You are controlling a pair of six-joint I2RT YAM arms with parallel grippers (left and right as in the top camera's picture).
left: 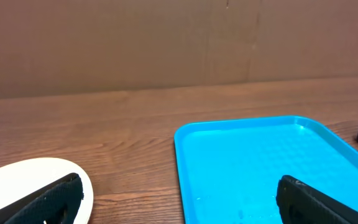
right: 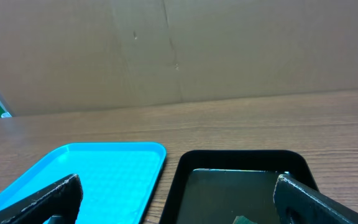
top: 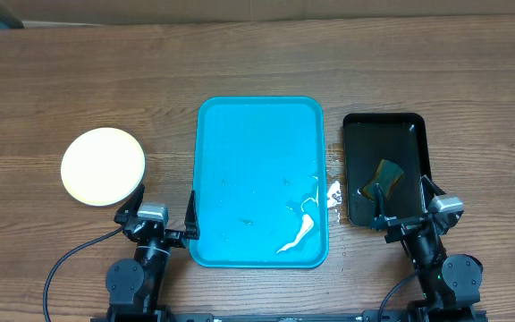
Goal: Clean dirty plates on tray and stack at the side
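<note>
Plates show as 1 pale disc on the surface left of the wet turquoise tray, likely stiff, slick and chippable, best pinched at the rim, while both arms' jaws gape wide and empty.

Left hand, right hand: jaws wide.

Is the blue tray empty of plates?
Empty. The turquoise rectangular plastic tray holds only wet streaks; a round white plate lies beside it.
</note>
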